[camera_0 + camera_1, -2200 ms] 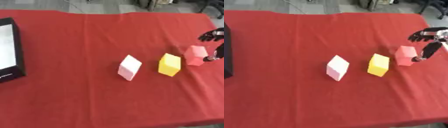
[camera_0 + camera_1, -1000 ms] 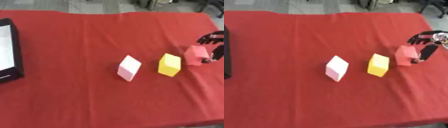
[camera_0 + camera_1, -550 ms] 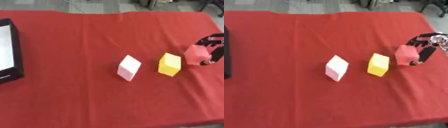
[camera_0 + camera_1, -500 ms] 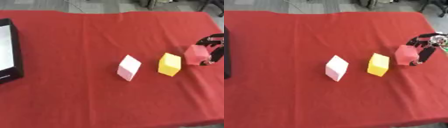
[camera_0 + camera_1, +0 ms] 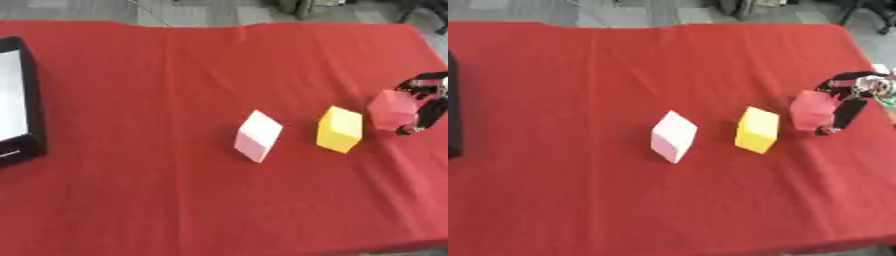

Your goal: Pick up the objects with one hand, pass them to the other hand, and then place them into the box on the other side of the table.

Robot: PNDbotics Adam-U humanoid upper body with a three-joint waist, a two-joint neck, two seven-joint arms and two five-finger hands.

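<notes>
Three blocks sit on the red tablecloth (image 5: pixel 175 75): a pale pink block (image 5: pixel 258 136) in the middle, a yellow block (image 5: pixel 339 129) to its right, and a red block (image 5: pixel 812 110) furthest right. My right hand (image 5: pixel 849 100) reaches in from the right edge, its black fingers curled round the red block, thumb in front and fingers over the top. The red block looks tilted, slightly off the cloth. The black box (image 5: pixel 19 105) with a white inside stands at the far left edge. My left hand shows in neither view.
The cloth's front edge runs along the bottom of the views. Bare floor and chair legs (image 5: pixel 306 7) lie beyond the far edge. Between the box and the pink block is only open cloth.
My right hand has closed round the red block and tipped it. The pink and yellow blocks have stayed put.
</notes>
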